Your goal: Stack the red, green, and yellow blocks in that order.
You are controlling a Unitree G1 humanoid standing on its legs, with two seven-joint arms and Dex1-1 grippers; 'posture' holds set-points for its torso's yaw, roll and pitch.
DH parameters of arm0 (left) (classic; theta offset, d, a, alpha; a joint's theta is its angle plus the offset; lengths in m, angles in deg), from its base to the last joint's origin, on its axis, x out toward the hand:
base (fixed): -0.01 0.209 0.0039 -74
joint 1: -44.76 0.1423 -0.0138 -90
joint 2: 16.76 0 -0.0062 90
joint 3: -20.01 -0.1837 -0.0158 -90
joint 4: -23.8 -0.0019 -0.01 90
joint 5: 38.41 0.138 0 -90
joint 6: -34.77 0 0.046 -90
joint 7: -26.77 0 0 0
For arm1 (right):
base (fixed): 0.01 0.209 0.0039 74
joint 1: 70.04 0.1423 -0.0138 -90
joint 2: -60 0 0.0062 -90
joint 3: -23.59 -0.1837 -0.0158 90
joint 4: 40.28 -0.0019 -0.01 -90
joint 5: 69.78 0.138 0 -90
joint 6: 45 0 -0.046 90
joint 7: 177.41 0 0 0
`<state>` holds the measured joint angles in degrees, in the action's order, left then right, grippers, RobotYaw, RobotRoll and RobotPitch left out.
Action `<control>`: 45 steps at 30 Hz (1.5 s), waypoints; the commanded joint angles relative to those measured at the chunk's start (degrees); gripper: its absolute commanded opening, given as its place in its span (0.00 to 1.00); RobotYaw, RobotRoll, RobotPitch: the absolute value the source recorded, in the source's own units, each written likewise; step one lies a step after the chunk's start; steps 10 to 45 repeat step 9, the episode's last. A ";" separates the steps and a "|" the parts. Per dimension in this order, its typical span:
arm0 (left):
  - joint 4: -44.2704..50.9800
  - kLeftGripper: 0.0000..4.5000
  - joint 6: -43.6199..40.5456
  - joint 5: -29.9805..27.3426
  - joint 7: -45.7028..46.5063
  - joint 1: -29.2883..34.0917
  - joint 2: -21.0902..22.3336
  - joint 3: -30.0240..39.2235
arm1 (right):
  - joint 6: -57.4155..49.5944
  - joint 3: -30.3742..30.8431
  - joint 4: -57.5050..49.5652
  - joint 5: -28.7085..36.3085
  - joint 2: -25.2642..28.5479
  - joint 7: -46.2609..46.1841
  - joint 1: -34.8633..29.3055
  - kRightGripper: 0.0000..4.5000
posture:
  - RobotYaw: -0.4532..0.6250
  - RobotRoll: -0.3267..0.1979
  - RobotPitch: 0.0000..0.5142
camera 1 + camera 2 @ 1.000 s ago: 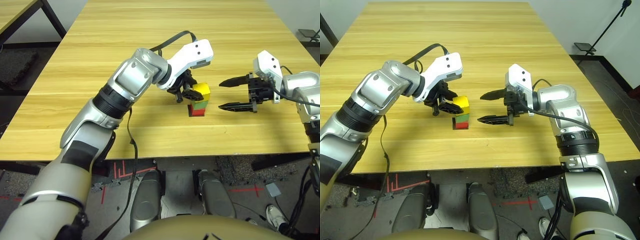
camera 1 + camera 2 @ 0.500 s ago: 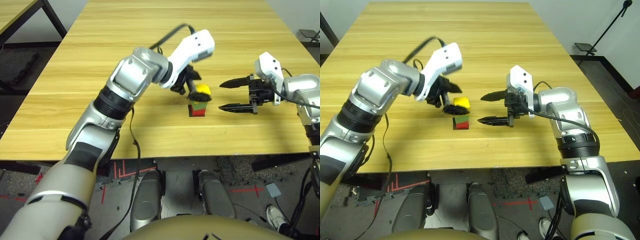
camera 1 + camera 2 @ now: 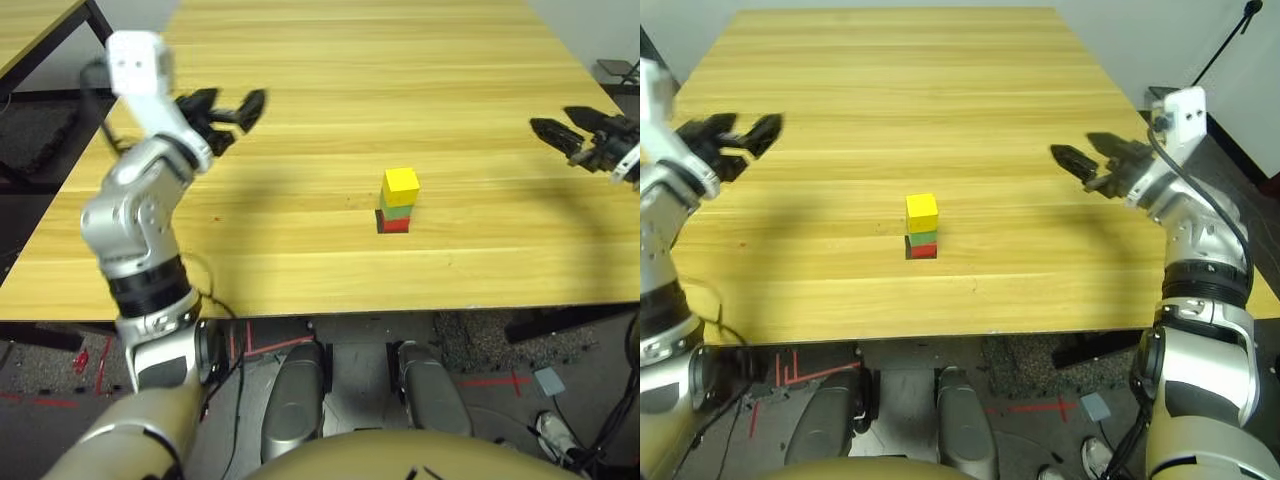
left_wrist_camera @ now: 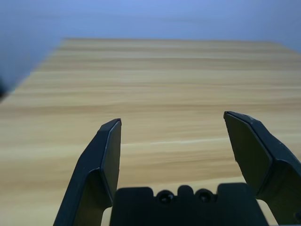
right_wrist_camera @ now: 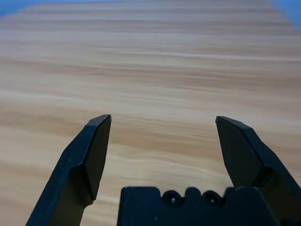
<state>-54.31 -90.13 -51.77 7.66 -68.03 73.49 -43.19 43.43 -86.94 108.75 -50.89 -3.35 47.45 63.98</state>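
A small stack stands free near the middle of the wooden table (image 3: 300, 120): the red block (image 3: 395, 224) at the bottom, the green block (image 3: 397, 209) on it and the yellow block (image 3: 401, 185) on top. My left gripper (image 3: 228, 108) is raised far to the left of the stack, open and holding nothing. My right gripper (image 3: 1080, 166) hovers far to the right, also open and holding nothing. Both wrist views look along open fingers (image 4: 106, 155) (image 5: 91, 150) at bare wood.
The table's front edge runs a short way in front of the stack. A second wooden table (image 3: 30, 30) stands off to the left, and a black stand (image 3: 1215, 55) rises beyond the right edge. Floor with red tape marks lies below.
My left gripper has let go of the yellow block, which now rests on the stack, and swung far up and left. My right gripper has pulled back to the right.
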 commanded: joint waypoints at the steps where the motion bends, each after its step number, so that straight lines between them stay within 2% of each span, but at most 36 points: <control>1: -0.74 0.99 6.02 0.34 1.27 3.74 -2.05 -3.00 | 6.21 -1.32 6.38 -1.47 1.38 -3.09 0.39 1.00 | 0.59 0.55 0.24; 4: -2.07 0.99 10.21 0.81 2.77 6.91 -4.54 -5.17 | 8.91 -1.52 9.70 -2.16 2.18 -4.36 0.15 1.00 | 0.59 0.55 0.24; 9: -6.12 0.99 16.38 1.45 3.78 9.52 -5.16 -6.97 | 10.48 -1.99 12.01 -2.71 2.26 -6.95 -0.45 1.00 | 0.58 0.54 0.24; 45: -6.12 0.99 16.38 1.45 3.78 9.52 -5.16 -6.97 | 10.48 -1.99 12.01 -2.71 2.26 -6.95 -0.45 1.00 | 0.58 0.54 0.24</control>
